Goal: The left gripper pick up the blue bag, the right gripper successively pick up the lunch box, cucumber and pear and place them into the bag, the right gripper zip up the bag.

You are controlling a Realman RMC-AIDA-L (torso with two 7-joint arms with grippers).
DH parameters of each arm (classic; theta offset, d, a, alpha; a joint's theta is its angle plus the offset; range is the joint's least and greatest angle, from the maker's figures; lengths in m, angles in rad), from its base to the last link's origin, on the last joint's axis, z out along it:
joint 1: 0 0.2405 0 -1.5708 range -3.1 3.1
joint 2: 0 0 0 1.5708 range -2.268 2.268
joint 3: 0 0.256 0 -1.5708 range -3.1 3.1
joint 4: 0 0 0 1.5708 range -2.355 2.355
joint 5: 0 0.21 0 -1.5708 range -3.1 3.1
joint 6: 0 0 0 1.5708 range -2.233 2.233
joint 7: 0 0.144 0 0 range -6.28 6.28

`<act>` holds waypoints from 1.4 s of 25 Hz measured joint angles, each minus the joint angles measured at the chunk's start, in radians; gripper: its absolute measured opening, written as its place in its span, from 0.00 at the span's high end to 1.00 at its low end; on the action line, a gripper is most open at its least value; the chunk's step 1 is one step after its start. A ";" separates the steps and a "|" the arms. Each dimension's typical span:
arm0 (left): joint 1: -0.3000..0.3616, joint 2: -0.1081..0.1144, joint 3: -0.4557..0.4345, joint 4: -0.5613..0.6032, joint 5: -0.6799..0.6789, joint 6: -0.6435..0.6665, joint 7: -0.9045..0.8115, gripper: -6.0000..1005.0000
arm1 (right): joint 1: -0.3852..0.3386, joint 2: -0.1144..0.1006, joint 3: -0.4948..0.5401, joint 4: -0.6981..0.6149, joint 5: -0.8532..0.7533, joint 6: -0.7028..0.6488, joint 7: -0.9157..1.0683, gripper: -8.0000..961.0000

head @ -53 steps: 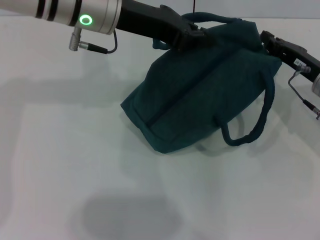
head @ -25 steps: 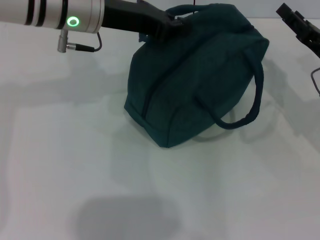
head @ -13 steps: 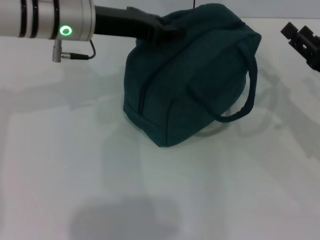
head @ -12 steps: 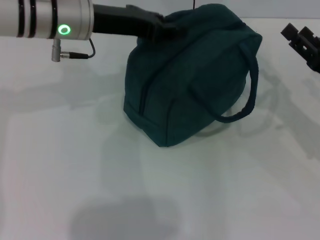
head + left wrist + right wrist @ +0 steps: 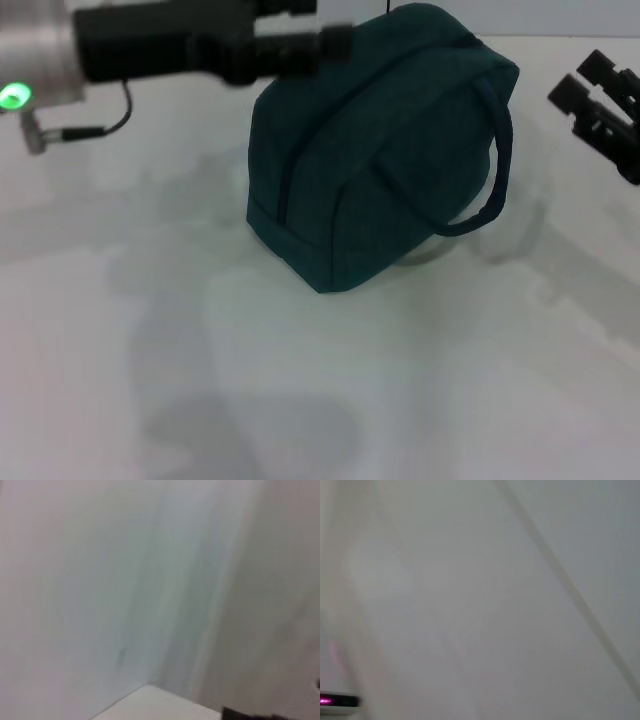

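Bag point(image 5: 380, 150) sits at top centre of the head view, upright on the white table point(image 5: 300, 400), one handle point(image 5: 490, 180) looping down its right side. Its top edge is just inside the frame, and the zip shows as a dark seam. Left gripper point(image 5: 310, 35), blurred, is at the upper left beside the bag's top corner; whether it is touching the cloth or how its fingers stand, I cannot tell. Right gripper point(image 5: 580, 85) hangs at the right edge, apart from the bag, fingers spread and holding nothing. Both wrist views are pale blur.
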 joint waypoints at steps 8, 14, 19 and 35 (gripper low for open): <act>0.226 -0.003 -0.002 0.009 0.000 0.154 0.292 0.22 | 0.006 -0.054 0.002 -0.007 -0.272 -0.173 -0.035 0.10; 0.298 -0.010 -0.009 -0.110 0.098 0.148 0.445 0.23 | -0.001 -0.050 0.002 0.000 -0.445 -0.067 -0.043 0.10; 0.288 -0.012 -0.063 -0.202 0.259 0.125 0.462 0.34 | -0.008 -0.040 0.001 0.004 -0.552 0.052 -0.063 0.10; 0.269 -0.017 -0.115 -0.271 0.282 0.101 0.514 0.26 | -0.031 -0.027 0.003 0.004 -0.571 0.157 -0.115 0.10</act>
